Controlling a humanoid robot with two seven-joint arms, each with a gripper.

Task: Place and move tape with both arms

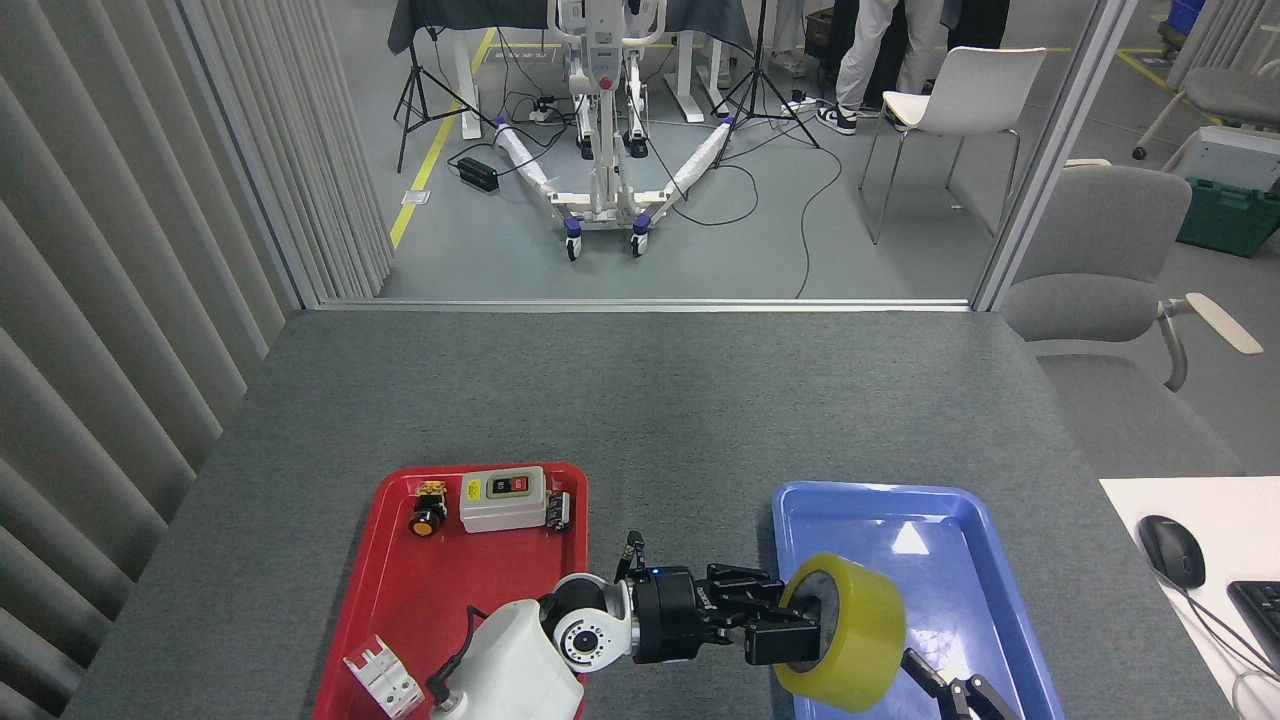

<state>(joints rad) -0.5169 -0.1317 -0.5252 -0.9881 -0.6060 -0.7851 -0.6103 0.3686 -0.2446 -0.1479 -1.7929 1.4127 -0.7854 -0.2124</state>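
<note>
Nearest us, only the tips of our right gripper [955, 692] showed at the bottom edge, so we could not tell its fingers' state, while our left gripper [775, 632] had its fingers clamped on the tape [845, 632], one inside the core and one outside. The tape hung above the near part of the blue tray [960, 530], core axis roughly level, opening facing left. We judged it light, stiff and slick-faced, best held through the core wall.
</note>
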